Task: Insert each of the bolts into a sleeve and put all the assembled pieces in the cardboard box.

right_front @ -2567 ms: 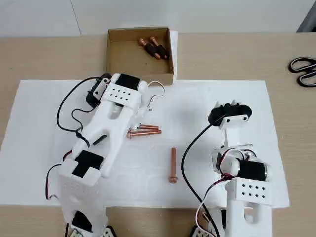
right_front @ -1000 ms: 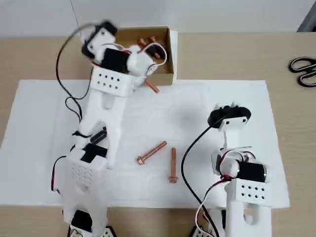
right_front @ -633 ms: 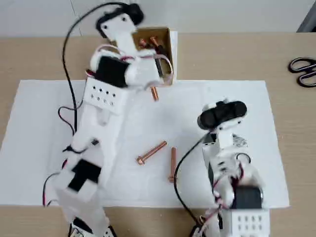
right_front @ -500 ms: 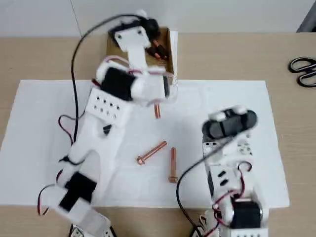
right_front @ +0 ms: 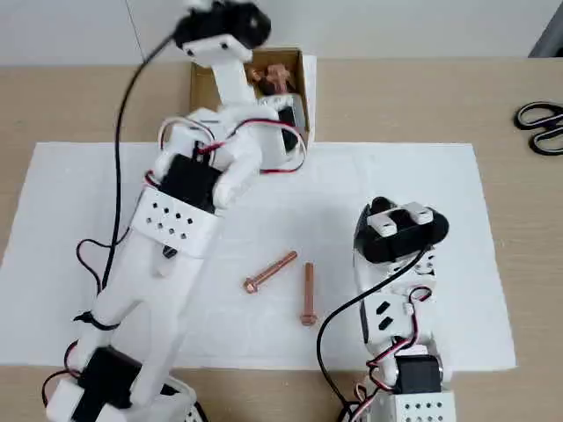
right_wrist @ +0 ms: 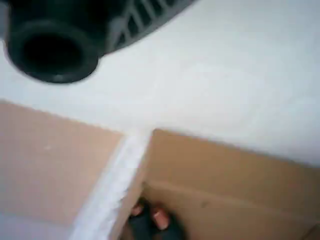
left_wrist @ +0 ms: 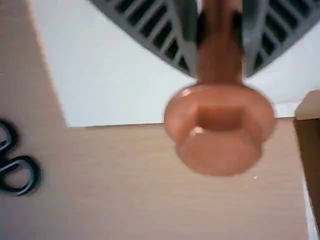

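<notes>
The left arm stretches across the white paper sheet (right_front: 70, 220) on the light wooden table (right_front: 88, 97) towards the open brown cardboard box (right_front: 201, 97) at the far edge. The left gripper (left_wrist: 218, 30) is at the box's near right corner, its grey ribbed fingers (left_wrist: 187, 25) pinching the shank of a copper-coloured flanged bolt (left_wrist: 218, 125), whose head points at the wrist camera. Inside the box lie assembled copper-and-black pieces (right_front: 273, 75).

Right of the left arm, two loose copper bolts rest on the paper. One is slanted (right_front: 271, 272); the other, an upright bolt (right_front: 308, 294), is just beside it, and the two are apart.

Further right, the right arm (right_front: 400, 264) stands over the paper. At the right gripper (right_wrist: 120, 25) is a black hollow tube (right_wrist: 50, 50). Whether this gripper is open or closed cannot be told.

A pair of black-handled scissors (right_front: 541, 126) lies on the table at the far right.
</notes>
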